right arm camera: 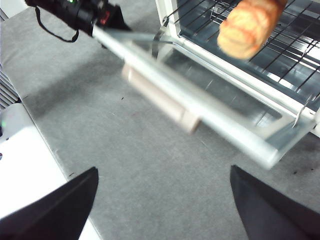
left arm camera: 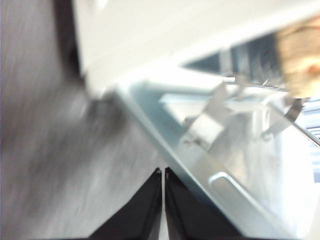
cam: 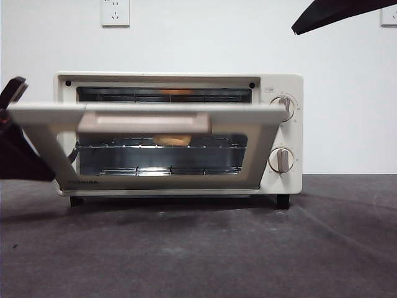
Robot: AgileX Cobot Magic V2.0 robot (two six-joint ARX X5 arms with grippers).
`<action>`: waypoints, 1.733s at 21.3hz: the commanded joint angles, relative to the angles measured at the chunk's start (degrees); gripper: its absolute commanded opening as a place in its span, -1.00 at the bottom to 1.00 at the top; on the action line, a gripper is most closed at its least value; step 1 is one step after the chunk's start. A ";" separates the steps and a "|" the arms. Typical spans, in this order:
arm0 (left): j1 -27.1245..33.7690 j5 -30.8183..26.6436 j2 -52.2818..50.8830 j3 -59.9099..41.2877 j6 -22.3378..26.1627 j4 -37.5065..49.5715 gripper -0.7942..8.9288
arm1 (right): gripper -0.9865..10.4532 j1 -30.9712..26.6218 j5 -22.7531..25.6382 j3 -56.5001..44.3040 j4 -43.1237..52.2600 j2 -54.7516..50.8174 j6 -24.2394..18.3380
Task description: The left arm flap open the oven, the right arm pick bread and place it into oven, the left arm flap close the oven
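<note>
The cream-white oven (cam: 279, 84) stands in the middle of the table with its glass door (cam: 149, 115) hanging half open, the beige handle (cam: 146, 121) towards me. The bread (cam: 172, 139) lies on the wire rack inside; it also shows in the right wrist view (right arm camera: 247, 25). My left gripper (left arm camera: 163, 172) is shut, empty, right at the door's left edge (left arm camera: 200, 165); its arm shows dark at the left of the front view (cam: 15, 143). My right gripper (right arm camera: 162, 200) is open and empty, held up and back from the oven, above the door's handle (right arm camera: 160, 97).
Two round knobs (cam: 282, 133) sit on the oven's right side. The dark grey table mat (cam: 198, 248) spreads in front of the oven. A white edge (right arm camera: 25, 165) borders the mat in the right wrist view. The right arm shows as a black tip (cam: 335, 13) at top right.
</note>
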 commanded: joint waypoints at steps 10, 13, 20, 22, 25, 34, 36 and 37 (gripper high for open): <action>0.55 1.75 -1.27 0.76 -11.02 17.68 -0.81 | -0.10 0.61 0.04 0.52 0.44 0.39 1.22; 0.42 2.56 -1.88 0.76 -11.10 17.22 -0.81 | -0.10 0.61 0.24 0.52 0.46 0.39 1.20; -1.14 2.08 -9.22 0.76 -9.29 14.78 -0.80 | -0.10 0.61 2.03 0.52 0.66 0.42 1.03; -1.68 0.35 -12.92 0.76 -8.96 12.70 -0.80 | -0.10 0.61 2.03 0.52 0.68 0.42 0.96; -2.73 -2.32 -18.73 0.81 -6.80 8.17 -0.80 | -0.10 0.61 2.99 0.52 0.72 0.42 0.94; -8.09 -13.70 -36.63 3.98 4.42 -15.72 -0.80 | -0.10 0.61 3.50 0.52 2.78 0.42 0.77; -9.46 -16.52 -40.00 5.05 6.60 -20.39 -0.80 | -0.10 0.61 3.50 0.52 3.50 0.44 0.77; -10.14 -17.77 -41.70 5.53 7.45 -22.47 -0.80 | -0.10 0.61 3.50 0.52 3.85 0.44 0.77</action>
